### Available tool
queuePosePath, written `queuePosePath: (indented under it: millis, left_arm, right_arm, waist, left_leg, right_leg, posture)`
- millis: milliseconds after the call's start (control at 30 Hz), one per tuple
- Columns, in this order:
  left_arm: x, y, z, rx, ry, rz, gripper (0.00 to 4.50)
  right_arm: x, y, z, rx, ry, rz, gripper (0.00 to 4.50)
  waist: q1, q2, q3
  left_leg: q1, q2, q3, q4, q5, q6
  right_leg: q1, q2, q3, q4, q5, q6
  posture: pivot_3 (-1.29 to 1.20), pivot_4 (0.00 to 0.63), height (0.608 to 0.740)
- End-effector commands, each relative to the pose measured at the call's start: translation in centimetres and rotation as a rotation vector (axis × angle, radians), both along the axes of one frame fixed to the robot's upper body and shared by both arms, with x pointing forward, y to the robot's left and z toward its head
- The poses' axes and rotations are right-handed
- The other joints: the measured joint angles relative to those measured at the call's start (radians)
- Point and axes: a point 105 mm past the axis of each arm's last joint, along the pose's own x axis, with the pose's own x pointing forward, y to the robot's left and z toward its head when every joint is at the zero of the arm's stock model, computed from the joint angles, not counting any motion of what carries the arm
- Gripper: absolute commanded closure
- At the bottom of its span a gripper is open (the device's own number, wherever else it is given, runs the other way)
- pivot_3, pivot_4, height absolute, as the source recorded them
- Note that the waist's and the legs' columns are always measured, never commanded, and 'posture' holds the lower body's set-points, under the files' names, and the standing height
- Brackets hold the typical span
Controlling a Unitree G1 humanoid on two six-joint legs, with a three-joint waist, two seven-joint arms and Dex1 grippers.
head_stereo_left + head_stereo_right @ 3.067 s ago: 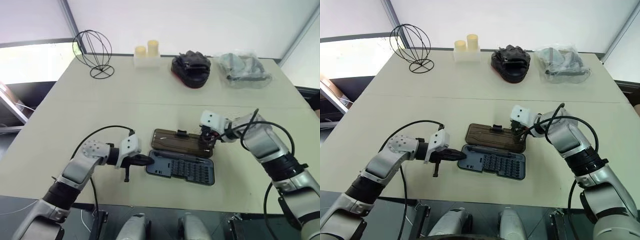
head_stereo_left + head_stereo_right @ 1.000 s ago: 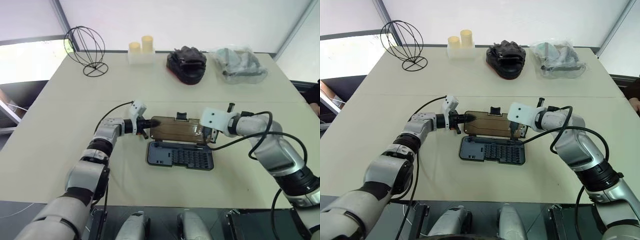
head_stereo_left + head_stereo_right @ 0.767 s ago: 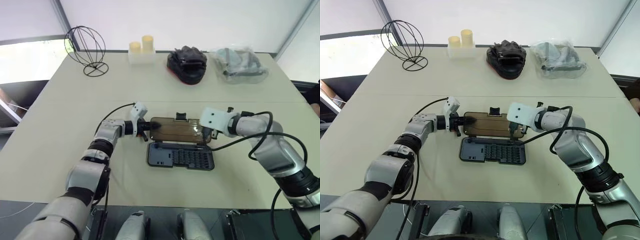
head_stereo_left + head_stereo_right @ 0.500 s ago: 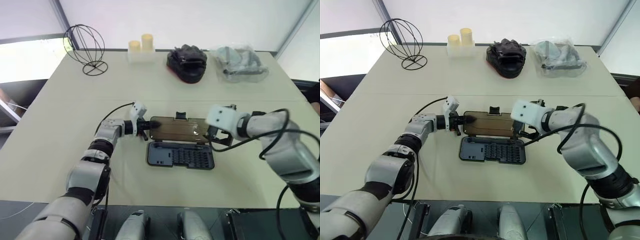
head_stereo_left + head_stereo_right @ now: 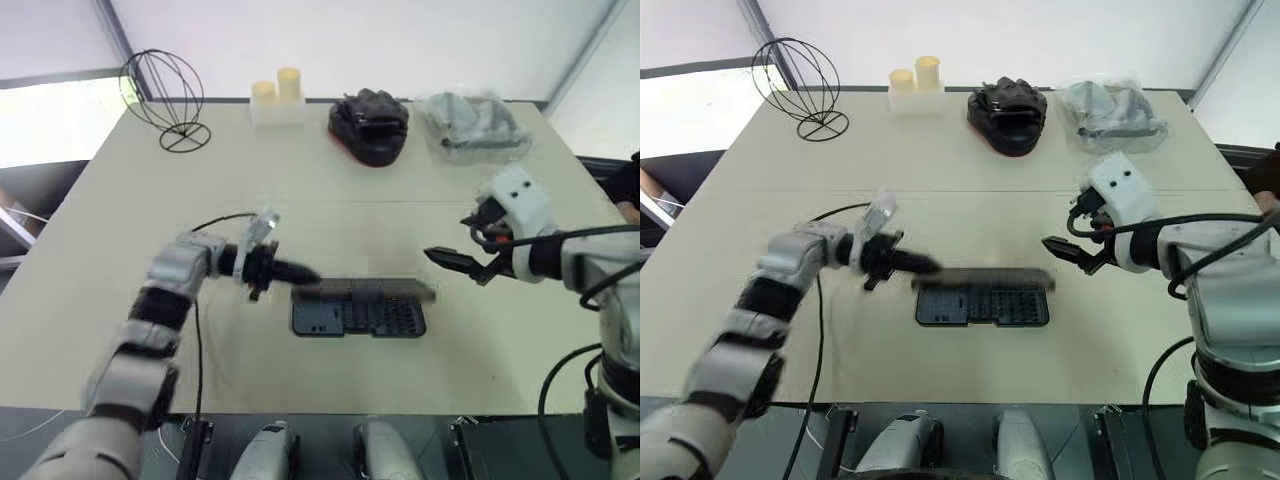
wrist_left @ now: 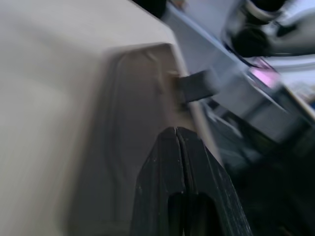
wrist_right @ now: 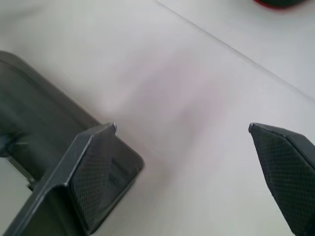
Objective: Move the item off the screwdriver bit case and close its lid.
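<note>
I'm taking the screwdriver bit case [image 5: 358, 316] as my landmark; it lies on the near half of the beige table [image 5: 330, 190], its rows of bits showing. The big change since half a second ago: the lid [image 5: 365, 290], which stood raised along the case's far edge with both grippers at its ends, is now a blurred dark band low over that far edge (falling or already down, I can't say which).

Only the right arm has backed off. The right gripper [image 5: 462, 266] hangs right of the case and clear of it, fingers spread wide after letting go. The left gripper [image 5: 295, 271] sits just off the case's left far corner, fingers pressed together on nothing.

I judge the closing nearly done, pending a latch check. Nothing sits on the case.

The lid's latch is lost in the blur in the head views. Far beyond the case stand a wire globe [image 5: 162, 97], two candles [image 5: 276, 88], a black lumpy object [image 5: 368, 124] and a plastic bag [image 5: 472, 122].
</note>
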Motion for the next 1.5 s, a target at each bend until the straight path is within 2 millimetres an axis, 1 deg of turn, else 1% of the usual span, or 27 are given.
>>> queuePosePath:
  millis: [33,67,100,133,167,233,300,333,400,467,500,533,567,600,633,700,767,867,933,1033,1133,1267,1500]
  left_arm:
    - [-0.7,0.3,-0.3,0.054,-0.033,-0.031,4.5]
    - [-0.1,0.5,-0.2,0.055,-0.052,0.005,4.5]
    - [1.2,0.5,0.7,0.024,-0.076,0.062,4.5]
    - [2.9,0.3,2.5,-0.047,-0.1,0.143,4.5]
    - [3.9,0.1,4.0,-0.108,-0.113,0.193,4.5]
    - [4.9,-0.2,5.7,-0.184,-0.117,0.242,4.5]
    - [5.2,-0.3,6.9,-0.23,-0.108,0.253,4.5]
    - [5.2,-0.3,7.2,-0.241,-0.109,0.257,4.5]
    - [5.2,-0.4,7.3,-0.234,-0.122,0.257,4.5]
    - [5.9,-0.6,6.6,-0.192,-0.162,0.276,4.5]
    - [6.3,-0.7,6.2,-0.167,-0.188,0.285,4.5]
    - [6.8,-0.9,5.4,-0.128,-0.22,0.298,4.5]
    - [7.4,-1.1,4.7,-0.089,-0.255,0.312,4.5]
    - [8.4,-1.3,3.7,-0.035,-0.304,0.344,4.5]
    - [9.2,-1.7,2.9,0.017,-0.348,0.368,4.5]
    - [10.0,-2.2,1.8,0.074,-0.392,0.378,4.5]
    - [10.2,-3.1,1.1,0.099,-0.406,0.346,4.5]
    - [9.6,-4.9,-0.1,0.155,-0.464,0.226,4.5]
    - [9.1,-5.8,-0.7,0.177,-0.489,0.147,4.5]
    - [8.7,-6.7,-1.0,0.19,-0.489,0.089,4.5]
    - [8.6,-7.5,-1.2,0.232,-0.525,0.043,4.5]
    - [8.4,-8.4,-1.4,0.265,-0.566,0.0,4.5]
    - [7.7,-9.6,-2.4,0.298,-0.619,-0.073,4.5]
  right_arm:
    - [-0.3,0.6,0.2,-0.009,-0.046,0.023,0.04]
    - [-0.5,0.8,-0.1,-0.008,-0.039,0.03,0.04]
    - [-0.8,1.1,-0.3,-0.004,-0.029,0.045,0.04]
    - [-0.9,1.6,-0.4,-0.001,-0.026,0.06,0.04]
    - [-1.0,1.9,-0.5,0.003,-0.026,0.073,0.04]
    - [-1.1,2.5,-0.4,0.011,-0.027,0.094,0.04]
    - [-1.5,3.3,-0.3,0.023,-0.023,0.131,0.04]
    - [-1.7,3.7,-0.2,0.029,-0.022,0.148,0.27]
    - [-2.2,4.3,-0.2,0.037,-0.012,0.189,0.86]
    - [-2.9,5.1,-0.4,0.048,0.004,0.247,1.85]
    - [-3.3,5.5,-0.6,0.056,0.015,0.274,2.47]
    - [-3.9,6.0,-0.9,0.078,0.038,0.315,2.91]
    - [-4.6,6.5,-1.3,0.097,0.066,0.361,3.45]
    - [-5.6,7.3,-1.9,0.111,0.102,0.423,4.04]
    - [-6.6,7.9,-2.7,0.122,0.138,0.468,4.44]
    - [-7.6,8.6,-3.6,0.136,0.178,0.507,4.44]
    - [-8.3,9.0,-4.4,0.147,0.207,0.52,4.44]
    - [-9.6,10.0,-6.1,0.173,0.28,0.549,4.44]
    - [-10.0,10.4,-7.3,0.164,0.315,0.55,4.44]
    - [-9.6,10.4,-8.8,0.16,0.342,0.498,4.44]
    - [-8.4,10.4,-10.0,0.142,0.335,0.435,4.44]
    - [-6.6,10.2,-10.1,0.118,0.281,0.377,4.44]
    - [-5.2,10.0,-10.5,0.086,0.258,0.35,4.44]
  waist:
    - [0.0,0.0,0.0]
    - [0.005,0.0,0.0]
    - [0.012,0.0,0.0]
    - [0.019,0.0,0.0]
    - [0.026,0.0,0.0]
    - [0.029,-0.001,0.0]
    - [0.025,-0.001,0.0]
    - [0.021,-0.001,0.0]
    - [0.019,-0.001,0.0]
    - [0.019,-0.001,0.0]
    - [0.02,-0.001,0.0]
    - [0.021,-0.001,0.0]
    - [0.024,-0.001,0.0]
    - [0.028,-0.001,0.0]
    - [0.032,-0.001,0.0]
    - [0.035,-0.002,0.0]
    - [0.031,-0.002,0.0]
    - [0.029,-0.002,0.0]
    - [0.027,-0.002,0.0]
    - [0.023,-0.002,0.0]
    - [0.024,-0.002,0.0]
    - [0.024,-0.002,0.0]
    - [0.025,-0.002,0.0]
  left_leg:
    - [0.0,0.0,0.001,0.0,0.0,0.0]
    - [0.0,0.0,0.0,0.002,0.0,-0.001]
    - [0.0,0.0,0.0,0.004,0.001,-0.001]
    - [0.0,0.0,0.0,0.005,0.001,-0.001]
    - [0.0,0.0,0.0,0.007,0.001,-0.001]
    - [-0.003,0.0,-0.002,0.011,0.0,-0.001]
    - [-0.003,0.0,-0.001,0.011,-0.001,0.001]
    - [-0.003,-0.001,-0.001,0.011,-0.001,0.001]
    - [-0.002,-0.001,-0.001,0.011,-0.001,0.002]
    - [-0.002,-0.001,-0.001,0.011,-0.001,0.002]
    - [-0.002,-0.001,-0.001,0.011,-0.001,0.002]
    - [-0.002,-0.001,-0.001,0.011,-0.001,0.002]
    - [-0.002,-0.001,-0.001,0.011,-0.001,0.002]
    - [-0.002,-0.001,-0.001,0.011,-0.001,0.002]
    - [-0.002,-0.001,-0.001,0.011,-0.001,0.002]
    - [-0.002,-0.002,-0.002,0.013,-0.001,0.002]
    - [-0.002,-0.003,-0.002,0.013,-0.002,0.003]
    - [-0.002,-0.003,-0.002,0.013,-0.002,0.003]
    - [-0.002,-0.003,-0.002,0.013,-0.002,0.003]
    - [-0.002,-0.003,-0.001,0.013,-0.002,0.003]
    - [-0.002,-0.002,-0.001,0.013,-0.002,0.003]
    - [-0.002,-0.002,-0.001,0.014,-0.002,0.003]
    - [-0.002,-0.003,-0.001,0.014,-0.002,0.003]
  right_leg:
    - [0.0,0.0,0.0,0.0,0.0,0.0]
    - [0.001,0.0,0.0,-0.001,0.0,0.0]
    - [0.002,0.0,0.0,-0.001,0.0,0.0]
    - [0.003,0.001,0.0,-0.001,0.0,0.0]
    - [0.003,0.001,0.0,-0.001,0.0,0.0]
    - [0.003,0.002,-0.001,0.0,0.0,0.0]
    - [0.003,0.001,-0.001,0.0,0.0,0.0]
    - [0.003,0.001,-0.001,0.0,0.0,0.0]
    - [0.003,0.001,-0.001,0.0,0.0,0.0]
    - [0.002,0.001,-0.001,0.0,0.0,0.0]
    - [0.002,0.001,-0.001,0.0,0.0,0.0]
    - [0.002,0.001,-0.001,0.0,0.0,0.0]
    - [0.003,0.001,-0.001,0.0,0.0,0.0]
    - [0.003,0.001,-0.001,0.0,0.0,0.0]
    - [0.004,0.001,-0.001,0.0,0.0,0.0]
    - [0.005,0.001,-0.002,0.0,0.0,0.0]
    - [0.005,0.0,-0.002,0.0,0.0,0.0]
    - [0.005,-0.001,-0.002,0.0,0.0,0.0]
    - [0.004,-0.001,-0.002,0.0,0.0,0.0]
    - [0.004,-0.001,-0.002,0.0,0.0,0.0]
    - [0.004,0.0,-0.002,0.0,0.0,0.0]
    - [0.004,0.0,-0.002,0.001,0.0,0.0]
    - [0.004,0.0,-0.002,0.001,0.0,0.0]
  posture:
    - [0.0,0.15,0.74]
    - [0.0,0.15,0.74]
    - [0.0,0.15,0.74]
    - [0.0,0.15,0.74]
    - [0.0,0.15,0.74]
    - [0.0,0.15,0.74]
    - [0.0,0.15,0.74]
    - [0.0,0.15,0.74]
    - [0.0,0.15,0.74]
    - [0.0,0.15,0.74]
    - [0.0,0.15,0.74]
    - [0.0,0.15,0.74]
    - [0.0,0.15,0.74]
    - [0.0,0.15,0.74]
    - [0.0,0.15,0.74]
    - [0.0,0.15,0.74]
    - [0.0,0.15,0.74]
    - [0.0,0.15,0.74]
    - [0.0,0.15,0.74]
    - [0.0,0.15,0.74]
    - [0.0,0.15,0.74]
    - [0.0,0.15,0.74]
    - [0.0,0.15,0.74]
